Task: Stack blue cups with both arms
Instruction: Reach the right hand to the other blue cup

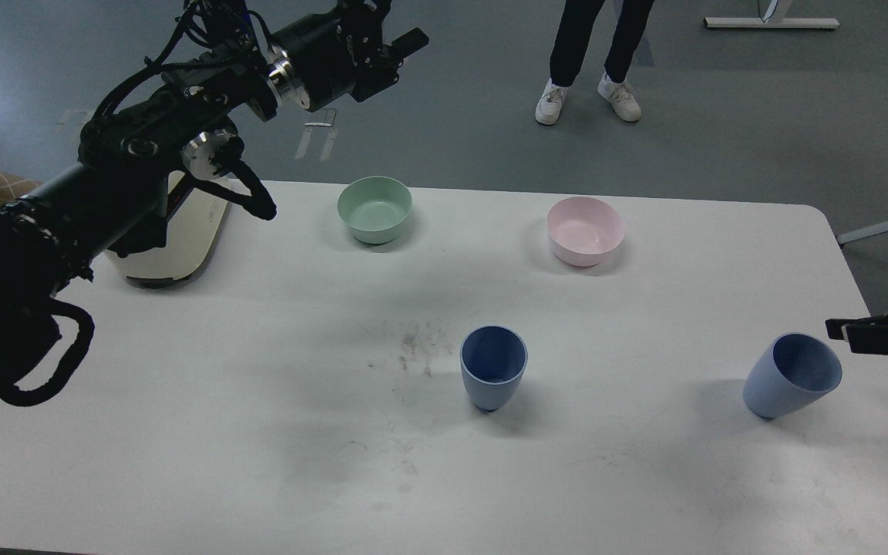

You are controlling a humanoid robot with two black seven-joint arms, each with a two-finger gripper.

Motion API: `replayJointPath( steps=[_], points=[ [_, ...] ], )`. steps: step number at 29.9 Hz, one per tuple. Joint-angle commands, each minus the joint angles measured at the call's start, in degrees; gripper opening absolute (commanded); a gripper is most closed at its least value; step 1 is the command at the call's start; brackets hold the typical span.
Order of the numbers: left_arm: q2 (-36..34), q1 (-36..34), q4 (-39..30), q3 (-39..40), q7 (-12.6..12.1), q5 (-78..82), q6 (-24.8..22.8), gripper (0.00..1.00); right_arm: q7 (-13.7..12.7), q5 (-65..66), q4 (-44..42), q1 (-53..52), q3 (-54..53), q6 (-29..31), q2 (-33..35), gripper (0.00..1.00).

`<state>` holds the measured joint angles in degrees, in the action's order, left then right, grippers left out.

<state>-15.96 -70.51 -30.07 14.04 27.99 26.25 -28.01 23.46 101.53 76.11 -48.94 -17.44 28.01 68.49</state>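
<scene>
Fingers of the right gripper (837, 330) are seen at the bench's right edge, just beside the rim of the right blue cup (791, 376); whether they are parted cannot be told. That cup is upright, not yet touched. The other blue cup (493, 376) stands upright mid-bench (182, 462), well apart. Farther back, a mint-green bowl (375, 208) and pink bowl (585, 230) are set. Beyond the far-left corner, the left gripper (405, 42) is held high, empty, its state unclear.
</scene>
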Motion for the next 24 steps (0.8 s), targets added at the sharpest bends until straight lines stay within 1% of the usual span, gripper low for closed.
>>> replayJointPath(
  steps=[1,13,24],
  points=[
    [0.22,0.03,0.01,0.03,0.01,0.03,0.01,0.96,0.00,1.38,0.62,-0.01,1.53,-0.01,-0.02,1.00],
    [0.23,0.11,0.01,0.11,0.01,0.03,0.01,0.97,-0.26,3.14,0.00,1.48,1.62,-0.01,-4.24,0.99],
    [0.14,0.20,-0.08,-0.06,0.01,0.12,0.01,0.96,-0.35,5.34,-0.61,2.18,1.71,-0.01,-4.68,0.96]
  ],
)
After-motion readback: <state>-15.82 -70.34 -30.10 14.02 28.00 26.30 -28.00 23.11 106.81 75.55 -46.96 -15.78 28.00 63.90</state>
